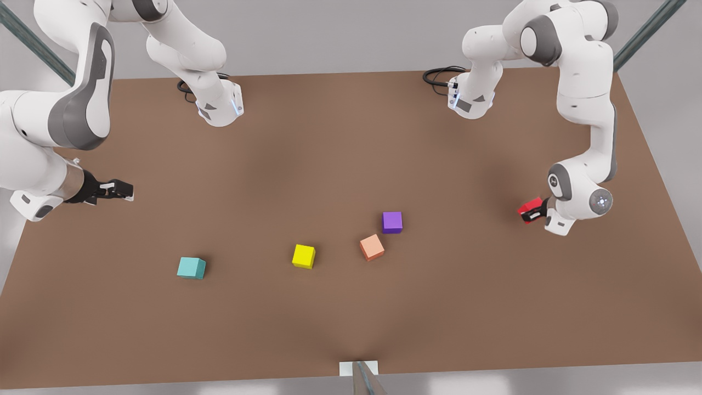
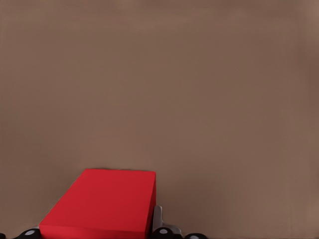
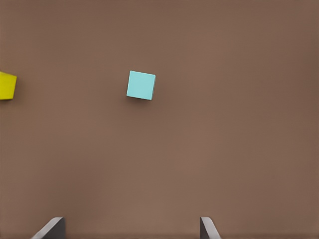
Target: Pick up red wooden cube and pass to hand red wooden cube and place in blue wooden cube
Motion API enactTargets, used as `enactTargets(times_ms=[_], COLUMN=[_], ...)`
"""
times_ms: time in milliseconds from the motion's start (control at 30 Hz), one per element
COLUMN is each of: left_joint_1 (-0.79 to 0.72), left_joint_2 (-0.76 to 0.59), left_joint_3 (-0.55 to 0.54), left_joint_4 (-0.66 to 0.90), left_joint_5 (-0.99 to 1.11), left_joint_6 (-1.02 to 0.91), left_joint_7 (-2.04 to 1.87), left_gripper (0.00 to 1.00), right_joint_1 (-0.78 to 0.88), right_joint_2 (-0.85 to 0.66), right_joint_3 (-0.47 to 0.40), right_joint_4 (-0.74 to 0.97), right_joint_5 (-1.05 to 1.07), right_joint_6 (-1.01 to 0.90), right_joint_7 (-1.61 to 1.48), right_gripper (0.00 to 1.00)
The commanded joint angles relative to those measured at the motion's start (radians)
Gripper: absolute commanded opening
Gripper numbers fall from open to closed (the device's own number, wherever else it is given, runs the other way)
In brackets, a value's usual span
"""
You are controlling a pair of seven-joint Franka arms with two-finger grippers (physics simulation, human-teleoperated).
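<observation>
One red cube (image 1: 530, 208) sits clamped in the left gripper (image 1: 531, 213) at the front view's right edge, lifted off the table (image 1: 340, 153); the left wrist view shows the cube (image 2: 102, 204) filling the space between the fingers (image 2: 157, 221), with bare table beyond. Toward the middle of the frame lie a purple cube (image 1: 392, 222) and, just beside it lower left, an orange cube (image 1: 372, 247), apart from each other. Farther left sits a yellow cube (image 1: 303, 256). The blue cube (image 1: 191, 267) rests alone in the lower left, nothing on it. The right gripper (image 1: 122, 190) hangs at the front view's left edge, above the blue cube in the frame, its fingers (image 3: 52, 229) spread wide and holding nothing; its wrist view looks onto the blue cube (image 3: 140, 85) and the yellow cube's edge (image 3: 7, 85).
</observation>
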Motion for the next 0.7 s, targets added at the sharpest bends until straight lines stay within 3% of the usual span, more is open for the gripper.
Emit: enactTargets(times_ms=[0, 67, 133, 233, 300, 367, 433, 500, 667], left_joint_1=[-0.001, 0.003, 0.000, 0.000, -0.020, -0.026, -0.026, -0.033, -0.083], left_joint_2=[0.008, 0.079, 0.117, 0.270, 0.436, 0.488, 0.514, 0.536, 0.591], left_joint_3=[-0.018, -0.018, -0.073, -0.392, -0.586, -0.702, -0.728, -0.730, -0.765], left_joint_4=[0.103, 0.335, 0.476, 0.734, 0.926, 0.947, 0.963, 0.950, 0.950], left_joint_5=[-0.158, -0.259, -0.535, -0.690, -0.711, -0.745, -0.780, -0.903, -0.992], left_joint_6=[-0.145, -0.423, -0.564, -0.616, -0.514, -0.371, -0.360, -0.362, -0.291], left_joint_7=[-0.008, -0.037, -0.104, -0.218, -0.215, -0.214, -0.186, 0.085, 0.270], left_gripper=[0.67, 0.67, 0.67, 0.67, 0.67, 0.67, 0.67, 0.67, 0.67], right_joint_1=[0.003, 0.072, 0.119, 0.210, 0.238, 0.239, 0.239, 0.239, 0.311], right_joint_2=[0.002, 0.090, 0.267, 0.524, 0.620, 0.646, 0.651, 0.662, 0.694], right_joint_3=[0.001, 0.004, 0.006, 0.006, 0.052, 0.078, 0.081, 0.107, 0.115], right_joint_4=[0.000, 0.017, 0.121, 0.273, 0.352, 0.355, 0.375, 0.361, 0.353], right_joint_5=[0.000, 0.046, 0.372, 0.905, 0.997, 0.997, 1.000, 1.074, 1.250], right_joint_6=[0.000, 0.007, 0.004, 0.033, 0.180, 0.320, 0.365, 0.395, 0.426], right_joint_7=[-0.006, -0.102, -0.266, -0.469, -0.766, -1.150, -1.436, -1.705, -1.880], right_gripper=[1.00, 1.00, 1.00, 1.00, 1.00, 1.00, 1.00, 1.00, 1.00])
